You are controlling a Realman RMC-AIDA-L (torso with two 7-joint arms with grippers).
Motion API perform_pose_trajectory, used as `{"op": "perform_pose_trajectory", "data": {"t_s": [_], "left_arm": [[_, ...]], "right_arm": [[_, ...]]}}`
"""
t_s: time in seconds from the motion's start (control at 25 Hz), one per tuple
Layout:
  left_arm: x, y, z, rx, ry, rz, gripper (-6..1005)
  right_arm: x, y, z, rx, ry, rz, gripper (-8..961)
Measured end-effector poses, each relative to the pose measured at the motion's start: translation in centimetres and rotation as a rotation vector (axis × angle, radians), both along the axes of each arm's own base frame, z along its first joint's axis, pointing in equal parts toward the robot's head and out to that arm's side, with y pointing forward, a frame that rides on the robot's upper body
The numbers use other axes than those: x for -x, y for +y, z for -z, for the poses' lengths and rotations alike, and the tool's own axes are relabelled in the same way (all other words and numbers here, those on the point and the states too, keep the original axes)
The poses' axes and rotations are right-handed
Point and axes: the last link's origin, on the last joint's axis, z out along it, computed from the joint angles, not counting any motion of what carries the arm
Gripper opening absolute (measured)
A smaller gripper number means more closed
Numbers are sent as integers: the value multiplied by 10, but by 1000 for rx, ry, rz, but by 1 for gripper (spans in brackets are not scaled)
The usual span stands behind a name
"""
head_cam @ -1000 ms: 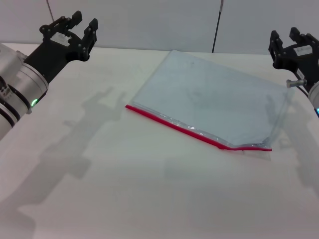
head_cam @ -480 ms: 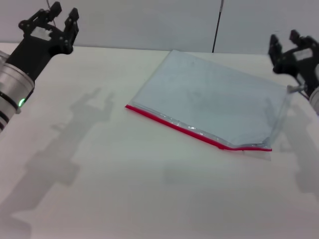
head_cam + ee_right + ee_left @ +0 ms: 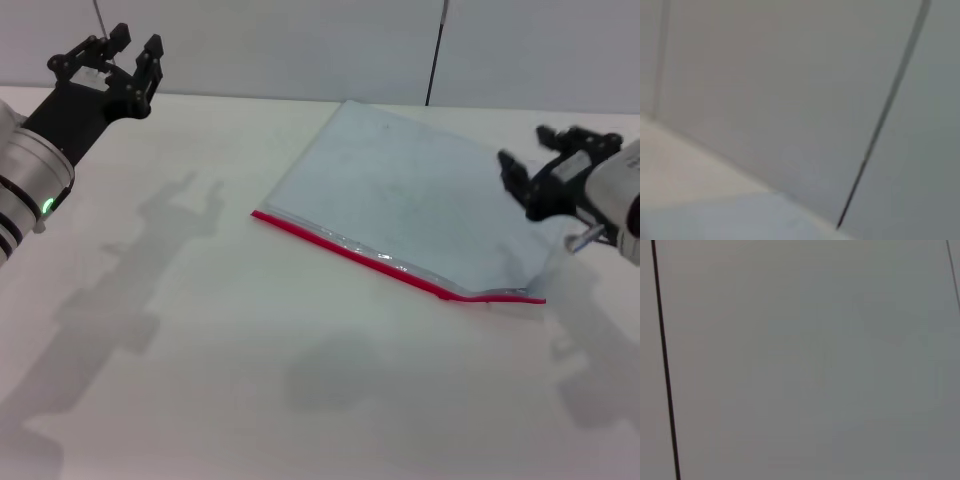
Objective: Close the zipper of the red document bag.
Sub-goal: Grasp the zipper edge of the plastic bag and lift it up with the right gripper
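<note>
The red document bag [image 3: 420, 205] lies flat on the white table [image 3: 250, 370], a translucent pale blue-grey pouch. Its zipper [image 3: 350, 249] is the bright red strip along the near long edge; near the right end the edge bulges up. My right gripper [image 3: 540, 165] hovers open over the bag's right side, fingers spread. At the far left, my left gripper [image 3: 110, 58] is raised off the table, open, far from the bag. Both wrist views show only the grey wall, with part of the table and the bag in the right one.
A grey wall [image 3: 300, 40] with dark vertical seams stands behind the table. The table's back edge runs just behind the bag. Arm shadows fall on the table at the left and lower right.
My right gripper has swung in from the far right edge to above the bag's right side. The left gripper stayed at the far left. The bag has not moved.
</note>
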Motion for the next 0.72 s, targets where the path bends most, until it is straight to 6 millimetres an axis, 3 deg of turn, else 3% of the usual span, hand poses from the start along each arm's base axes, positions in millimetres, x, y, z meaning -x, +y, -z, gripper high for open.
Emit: {"op": "perform_pose_trajectory", "data": {"t_s": [0.32, 0.72], "left_arm": [[-2, 1, 0, -1, 0, 5, 395], [-2, 2, -1, -5, -1, 3, 395]], "right_arm": [[11, -23, 5, 213, -145, 4, 490], [2, -33, 4, 345, -274, 66, 525]]}}
